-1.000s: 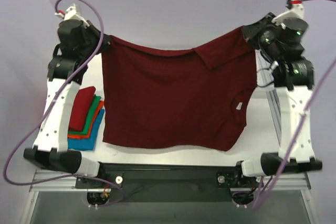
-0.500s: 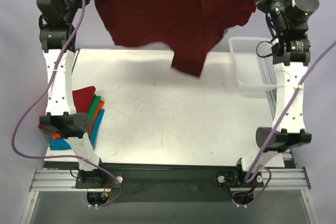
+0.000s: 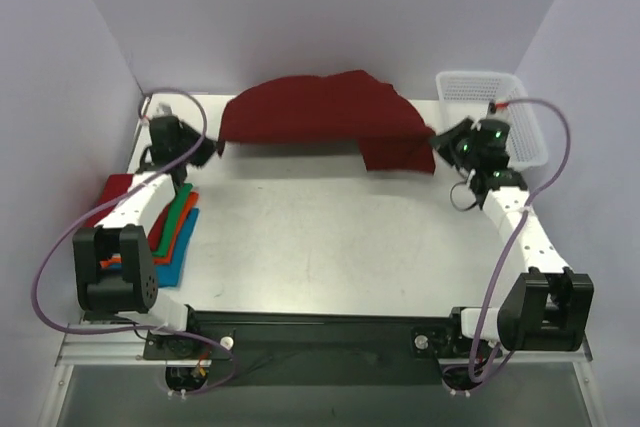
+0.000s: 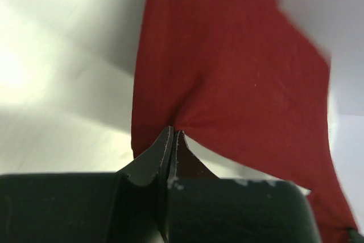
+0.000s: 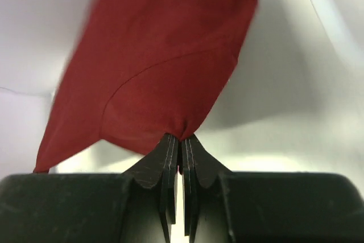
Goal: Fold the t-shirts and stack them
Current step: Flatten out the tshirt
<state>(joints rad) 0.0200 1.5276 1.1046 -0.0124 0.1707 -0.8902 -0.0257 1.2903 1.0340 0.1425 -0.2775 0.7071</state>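
While both arms reached toward the far edge of the table (image 3: 330, 247), the left gripper (image 3: 216, 145) was pinched shut on one end of the maroon shirt (image 3: 315, 115) and the right gripper (image 3: 433, 138) clamped the other, cloth bunched at each set of fingertips. That shirt stretched along the far edge between them. Over at the left edge sat the folded stack (image 3: 172, 219), with the white basket (image 3: 480, 80) in the far right corner.

The white surface (image 3: 320, 237) carries a stack of folded t-shirts (image 3: 176, 237), red, green, orange and blue, nearer than and outward of the left tool (image 3: 215, 147); a white mesh basket (image 3: 490, 79) sits just beyond and outward of the right tool (image 3: 435, 137); between both tools the maroon t-shirt (image 3: 320, 112) droops toward the surface, contact unclear.
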